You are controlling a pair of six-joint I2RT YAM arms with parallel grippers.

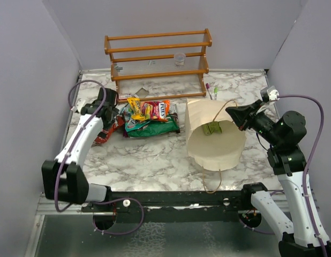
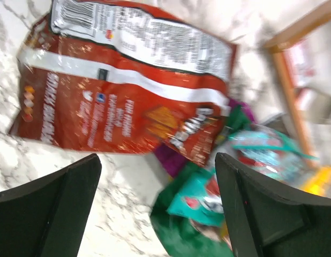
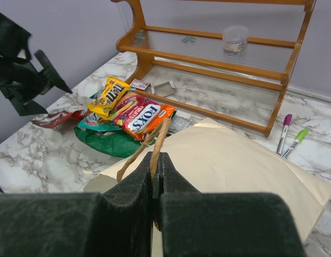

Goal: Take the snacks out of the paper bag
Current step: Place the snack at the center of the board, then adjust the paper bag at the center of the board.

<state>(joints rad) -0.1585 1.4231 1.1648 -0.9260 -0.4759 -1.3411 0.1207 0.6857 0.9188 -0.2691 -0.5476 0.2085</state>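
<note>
While the right end effector (image 3: 156, 160) is pinched shut on a tan loop handle (image 3: 155, 134), the paper bag (image 1: 219, 155) stands open on the marble tabletop (image 1: 149, 160), with what looks like a light green packet (image 1: 212, 128) inside. To its left, the left end effector (image 2: 156, 166) hangs wide and empty just above a red-orange packet (image 2: 117, 96), beside the heaped snacks (image 1: 149, 120). Farther back lie two pens (image 3: 287, 131), then a wooden rack (image 1: 157, 61)

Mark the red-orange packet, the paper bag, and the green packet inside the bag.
red-orange packet (image 2: 128, 101), left wrist view, middle of its printed face.
paper bag (image 1: 219, 155), top external view, bare cream paper near the rim.
green packet (image 1: 212, 128), top external view, its centre, inside the bag.
</note>
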